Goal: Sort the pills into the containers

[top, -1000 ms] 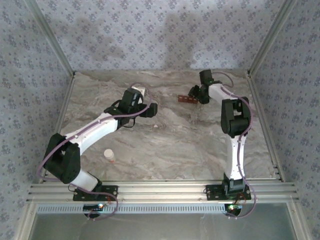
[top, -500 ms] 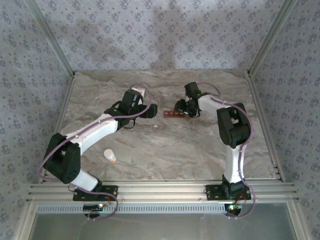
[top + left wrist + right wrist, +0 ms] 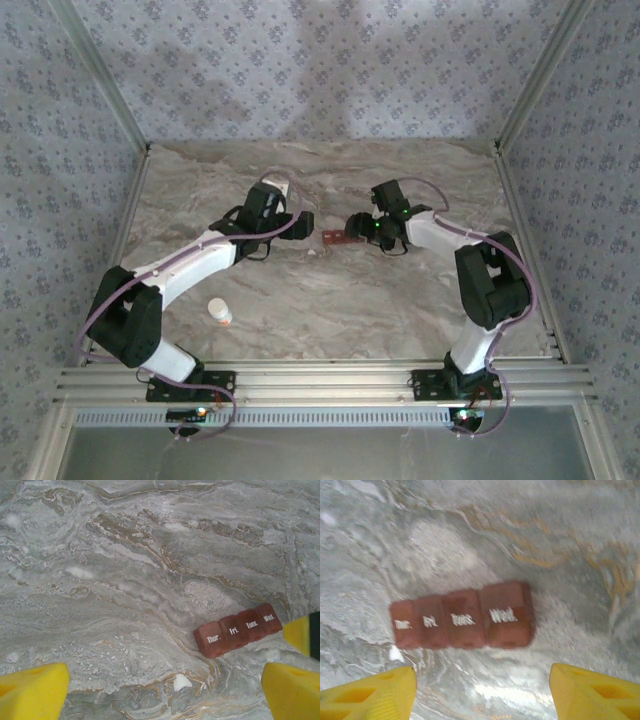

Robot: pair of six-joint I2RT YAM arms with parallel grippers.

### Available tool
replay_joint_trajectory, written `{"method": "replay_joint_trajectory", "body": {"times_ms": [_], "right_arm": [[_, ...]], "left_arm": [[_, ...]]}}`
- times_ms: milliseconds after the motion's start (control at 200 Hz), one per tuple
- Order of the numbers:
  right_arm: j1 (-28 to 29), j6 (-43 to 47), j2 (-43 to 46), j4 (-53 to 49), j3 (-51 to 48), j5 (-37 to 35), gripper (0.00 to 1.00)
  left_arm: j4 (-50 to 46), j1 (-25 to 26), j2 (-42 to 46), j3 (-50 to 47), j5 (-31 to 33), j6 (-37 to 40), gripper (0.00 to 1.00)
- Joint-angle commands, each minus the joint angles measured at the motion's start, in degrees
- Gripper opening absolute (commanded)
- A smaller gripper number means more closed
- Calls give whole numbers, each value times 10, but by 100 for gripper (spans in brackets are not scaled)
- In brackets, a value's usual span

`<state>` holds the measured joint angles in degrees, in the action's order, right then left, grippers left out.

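The containers [image 3: 335, 238] lie flat around the middle of the desk [image 3: 420, 310], somewhat nearer its far edge than its near one, between the two end effectors. The strip is dark red-brown, with four square compartments in a row whose tops read Thur., Fri., Tues. and Wed. [image 3: 237, 630] [image 3: 462, 620]

The left end effector [image 3: 300, 222] hovers just to the left of the strip. In its wrist view its yellow fingers [image 3: 32, 690] stand wide apart at the bottom corners, released and grasping nothing, with bare desk between them [image 3: 160, 692]. A small white pill [image 3: 181, 682] lies on the desk near the Thur. end, apart from both fingers.

The right end effector [image 3: 358, 222] sits just to the right of the strip. Its own camera shows it spread wide [image 3: 480, 690], released and empty, with the strip lying ahead of the gap. One of its yellow fingers [image 3: 299, 634] is just beside the Wed. end; whether it touches cannot be told.

A small white bottle [image 3: 219, 312] with an orange-red band stands toward the near left corner, well apart from the strip
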<state>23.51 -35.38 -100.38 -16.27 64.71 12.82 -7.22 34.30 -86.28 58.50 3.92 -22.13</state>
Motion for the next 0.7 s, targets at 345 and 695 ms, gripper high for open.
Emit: {"method": "replay_joint_trajectory", "body": {"times_ms": [345,695], "right_arm": [[-23,110,-188,-86,254,54,70],[-23,104,-178,-56,209,83,67]], "left_arm": [[11,7,53,-32,14,-39,98],[12,6,67,-43,16,-43,98]]}}
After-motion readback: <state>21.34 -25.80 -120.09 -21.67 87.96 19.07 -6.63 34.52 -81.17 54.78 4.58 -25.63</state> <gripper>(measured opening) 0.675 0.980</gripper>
